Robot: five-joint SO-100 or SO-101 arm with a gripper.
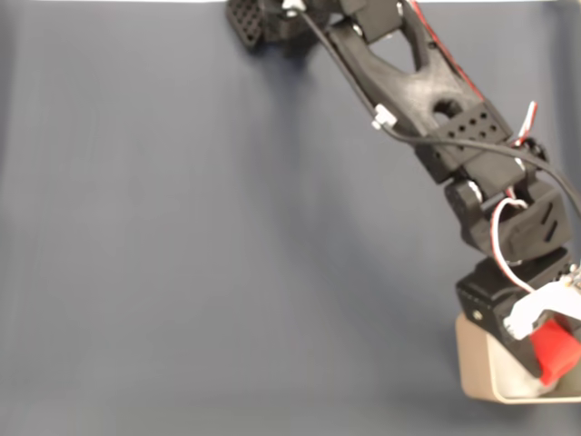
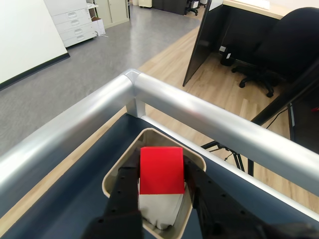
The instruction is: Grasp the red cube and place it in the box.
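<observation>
The red cube (image 2: 160, 169) is clamped between my gripper's (image 2: 160, 165) two black fingers (image 2: 127, 186), held just above the box's opening. The box (image 2: 113, 175) is beige with rounded corners and white crumpled paper inside; it lies directly under the cube. In the fixed view the arm stretches down to the lower right corner, where the gripper (image 1: 550, 361) hangs over the box (image 1: 472, 363) with the red cube (image 1: 556, 350) showing at its tip. Whether the cube touches the paper lining I cannot tell.
A blue-grey mat (image 1: 227, 254) covers the table. The box stands near the table's corner, close to a silver metal rail (image 2: 199, 117) along the edges. A black cable (image 1: 399, 134) runs along the arm. Beyond the rail are floor, a desk and an office chair (image 2: 279, 55).
</observation>
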